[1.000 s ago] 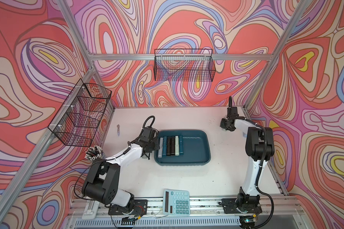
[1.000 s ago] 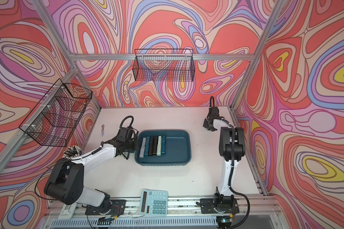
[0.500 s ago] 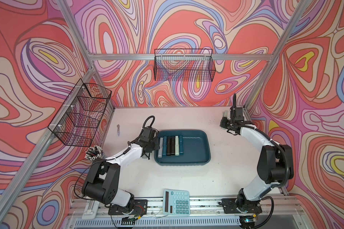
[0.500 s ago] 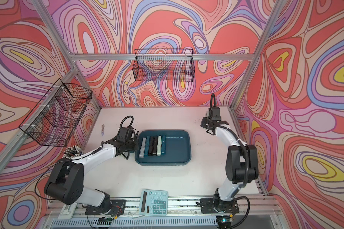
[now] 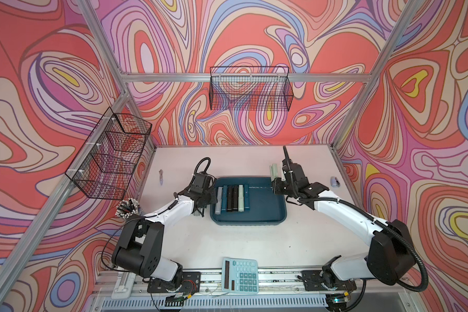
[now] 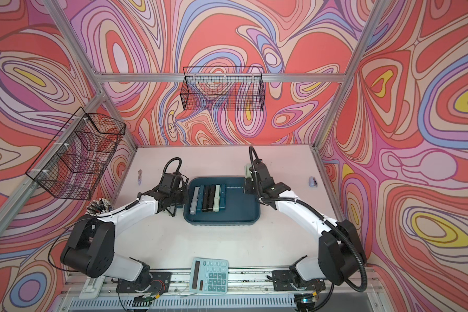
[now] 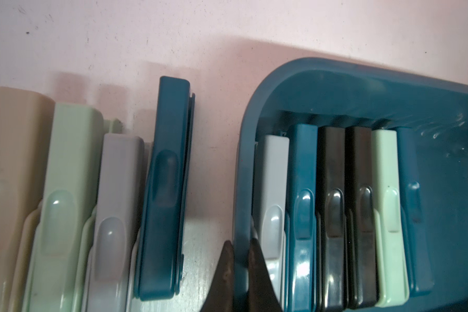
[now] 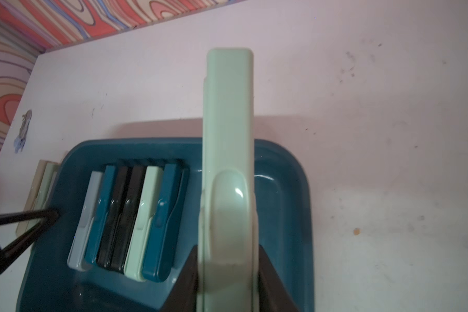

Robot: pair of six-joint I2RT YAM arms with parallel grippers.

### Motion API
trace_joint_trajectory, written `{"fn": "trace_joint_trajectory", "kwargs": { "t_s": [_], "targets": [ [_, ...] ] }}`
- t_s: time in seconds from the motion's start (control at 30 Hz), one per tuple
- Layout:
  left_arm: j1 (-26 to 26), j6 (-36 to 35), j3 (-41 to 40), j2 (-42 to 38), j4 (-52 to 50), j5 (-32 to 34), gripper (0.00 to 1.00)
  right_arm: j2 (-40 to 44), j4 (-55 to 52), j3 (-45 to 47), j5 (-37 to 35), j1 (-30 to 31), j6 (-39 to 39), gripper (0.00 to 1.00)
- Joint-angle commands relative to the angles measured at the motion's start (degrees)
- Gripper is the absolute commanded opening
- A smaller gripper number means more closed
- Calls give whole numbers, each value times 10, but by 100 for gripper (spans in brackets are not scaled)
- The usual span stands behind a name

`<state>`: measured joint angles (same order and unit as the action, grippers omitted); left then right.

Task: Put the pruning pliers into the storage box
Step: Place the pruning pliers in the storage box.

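Note:
The dark teal storage box (image 5: 254, 223) (image 6: 219, 222) lies mid-table with several pruning pliers (image 5: 233, 198) (image 6: 208, 198) (image 8: 125, 216) side by side in its left half. My left gripper (image 5: 210, 201) (image 7: 241, 248) is shut on the box's left rim (image 7: 281, 81). Beside the box on the table lie more pliers (image 7: 162, 189), beige, pale green, grey and teal. My right gripper (image 5: 276, 186) (image 8: 227, 251) is shut on a pale green pair of pliers (image 8: 229, 135) (image 5: 273, 170) (image 6: 246, 171), held over the box's far right corner (image 8: 303, 189).
A teal calculator (image 5: 239, 275) lies at the front edge. A small lilac object (image 5: 335, 181) sits at the right, another small thing (image 5: 160, 177) at the left. Black wire baskets (image 5: 250, 89) (image 5: 111, 154) hang on the back and left walls.
My right arm has swung left and nearer from the back right corner, carrying the pale green pliers to the box's far right corner. The left arm has not moved.

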<state>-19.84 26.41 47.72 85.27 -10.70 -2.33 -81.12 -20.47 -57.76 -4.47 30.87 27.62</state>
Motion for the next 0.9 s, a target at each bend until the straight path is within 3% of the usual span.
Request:
{"fn": "trace_joint_trajectory", "kwargs": {
  "t_s": [0.0,0.3,0.87],
  "targets": [
    [-3,5,1,16,1,-11,5,9,31,18,-22,37,45,20],
    [-5,6,-5,13,4,-12,5,-31,97,58,-32,88,67,20],
    [-6,6,-8,9,3,-12,5,-160,213,65,1,89,111,20]
  ]
}}
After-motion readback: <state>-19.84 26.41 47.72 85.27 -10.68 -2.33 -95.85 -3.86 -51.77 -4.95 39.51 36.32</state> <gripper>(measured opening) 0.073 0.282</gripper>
